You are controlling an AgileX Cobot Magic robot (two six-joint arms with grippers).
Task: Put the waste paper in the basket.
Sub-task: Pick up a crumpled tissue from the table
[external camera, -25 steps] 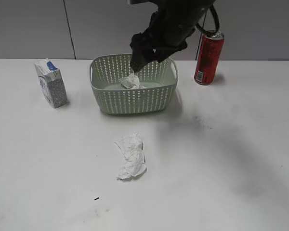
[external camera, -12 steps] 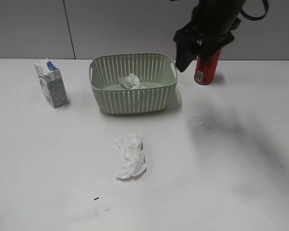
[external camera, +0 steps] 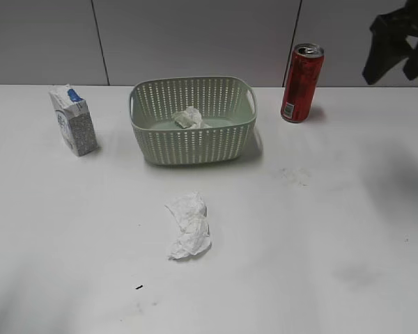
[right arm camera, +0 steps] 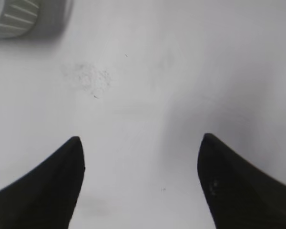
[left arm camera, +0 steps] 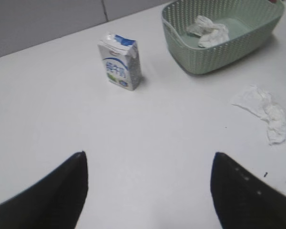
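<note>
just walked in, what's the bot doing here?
It is clearing crumpled tissue into the green basket. One wad already lies inside it; another wad is on the table in front of the basket. The right hand is open and empty, up by the right edge beyond the red can. The left hand is open too, above bare table near the milk carton. Neither holds anything now.
</note>
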